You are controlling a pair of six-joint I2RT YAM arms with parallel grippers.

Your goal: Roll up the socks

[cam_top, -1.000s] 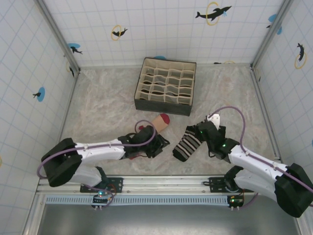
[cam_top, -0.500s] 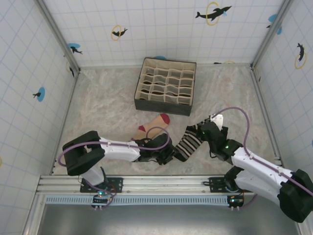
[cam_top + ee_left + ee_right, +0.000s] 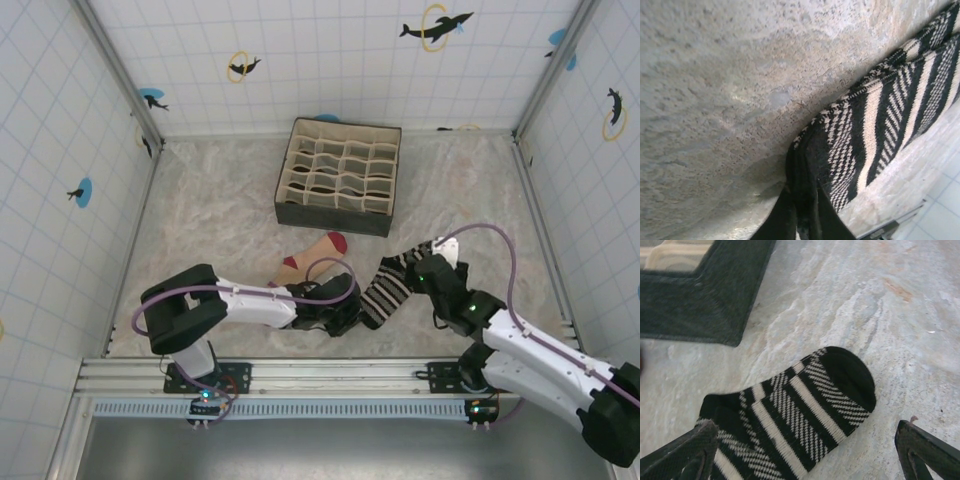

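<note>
Lower middle of the top view: the left hand point(image 3: 801, 216) is clamped on the near end of the striped sock point(image 3: 386, 288), probably to start the roll. The right hand point(image 3: 802, 455) hovers wide open over its toe, likely to steady it. The peach sock point(image 3: 318, 252) lies just left.

A robot test cell: grid-tiled walls point(image 3: 330, 60) with dolphin stickers point(image 3: 436, 26) enclose a marbled tabletop point(image 3: 215, 215).
</note>
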